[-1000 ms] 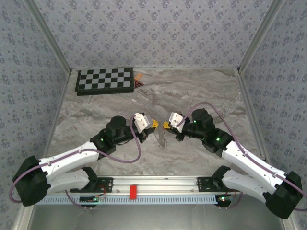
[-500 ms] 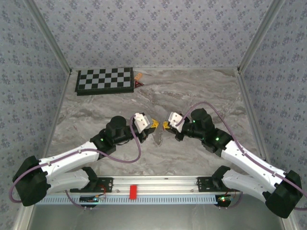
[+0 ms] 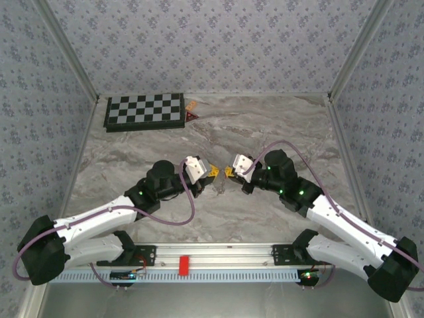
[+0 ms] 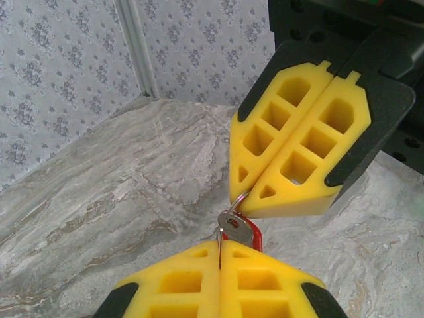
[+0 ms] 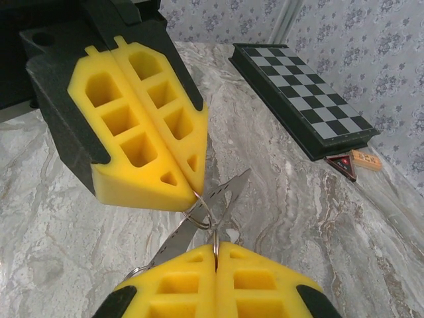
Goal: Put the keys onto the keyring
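Above the marble table my left gripper [image 3: 213,172] and right gripper [image 3: 229,173] meet tip to tip, both shut. The keyring [image 5: 207,213] is thin silver wire. One loop is pinched in the left gripper [image 5: 192,189], and a second, edge-on loop sits in the right gripper [image 5: 215,248]. In the left wrist view the left gripper [image 4: 220,246] clamps an edge-on wire, and the right gripper [image 4: 252,199] grips a curved loop of the keyring [image 4: 237,199]. The key [image 4: 237,228], with its red head, hangs at that junction. Its silvery blade [image 5: 228,192] slants behind the loops. Neither gripper is holding the key.
A folded chessboard [image 3: 144,110] lies at the back left, with a small orange-brown triangular piece [image 3: 192,112] beside it. A red block [image 3: 184,264] sits on the front rail. Patterned walls enclose the table on three sides.
Both arms have stayed almost still. The key hanging between the fingertips has swung slightly and sits a little higher than a second ago.
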### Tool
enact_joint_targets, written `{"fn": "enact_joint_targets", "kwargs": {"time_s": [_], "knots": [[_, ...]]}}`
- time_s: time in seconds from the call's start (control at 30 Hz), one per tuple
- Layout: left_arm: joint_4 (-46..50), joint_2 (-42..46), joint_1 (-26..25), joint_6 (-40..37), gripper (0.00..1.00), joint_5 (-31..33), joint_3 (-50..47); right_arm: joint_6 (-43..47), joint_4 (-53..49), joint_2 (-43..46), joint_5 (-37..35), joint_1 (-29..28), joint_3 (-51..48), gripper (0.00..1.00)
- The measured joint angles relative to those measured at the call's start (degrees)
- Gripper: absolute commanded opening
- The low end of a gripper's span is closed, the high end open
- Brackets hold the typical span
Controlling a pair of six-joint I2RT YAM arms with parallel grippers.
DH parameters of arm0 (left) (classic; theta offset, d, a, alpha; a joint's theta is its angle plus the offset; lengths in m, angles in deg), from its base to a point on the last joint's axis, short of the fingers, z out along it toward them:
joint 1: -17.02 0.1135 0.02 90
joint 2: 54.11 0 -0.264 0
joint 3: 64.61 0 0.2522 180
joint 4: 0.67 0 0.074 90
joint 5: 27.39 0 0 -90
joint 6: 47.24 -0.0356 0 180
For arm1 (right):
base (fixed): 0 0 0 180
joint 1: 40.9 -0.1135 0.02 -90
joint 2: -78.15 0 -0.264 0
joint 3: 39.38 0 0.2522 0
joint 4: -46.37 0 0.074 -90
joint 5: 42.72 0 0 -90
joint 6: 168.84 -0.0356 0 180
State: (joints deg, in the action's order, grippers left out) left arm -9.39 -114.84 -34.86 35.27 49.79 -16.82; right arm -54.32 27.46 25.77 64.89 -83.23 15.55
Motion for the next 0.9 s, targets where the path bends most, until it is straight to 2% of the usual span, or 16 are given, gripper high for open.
{"fn": "enact_joint_targets", "kwargs": {"time_s": [0.9], "knots": [[1.2, 0.0, 0.0, 0.0, 0.00, -0.9, 0.0, 0.0, 0.6, -0.7, 0.0, -1.1, 0.0, 0.00]]}}
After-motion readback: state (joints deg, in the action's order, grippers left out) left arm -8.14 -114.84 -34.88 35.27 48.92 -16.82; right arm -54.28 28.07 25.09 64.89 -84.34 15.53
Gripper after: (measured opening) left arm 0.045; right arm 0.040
